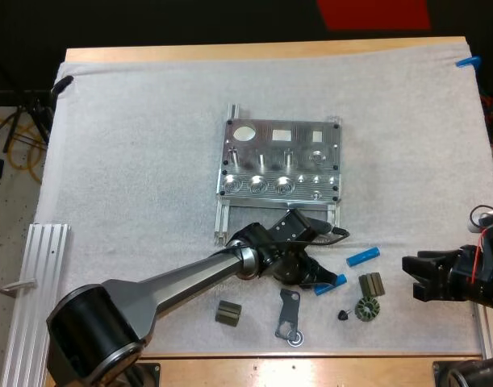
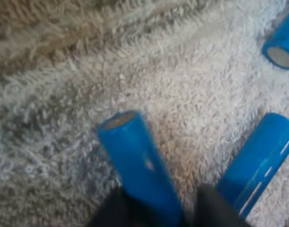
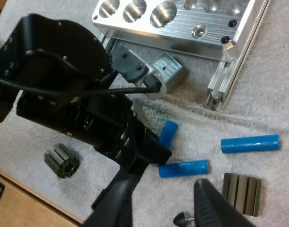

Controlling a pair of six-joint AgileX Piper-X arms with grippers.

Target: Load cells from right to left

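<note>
End effector (image 1: 313, 280) of left arm (image 1: 181, 282) tilts down, seemingly gripping blue cylinder (image 2: 135, 161).

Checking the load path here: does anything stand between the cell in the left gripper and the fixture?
A grey metal block does. The left gripper holds the blue cell just short of the fixture's near edge; the other two cells and the dark parts lie on the mat on the side away from it.
</note>
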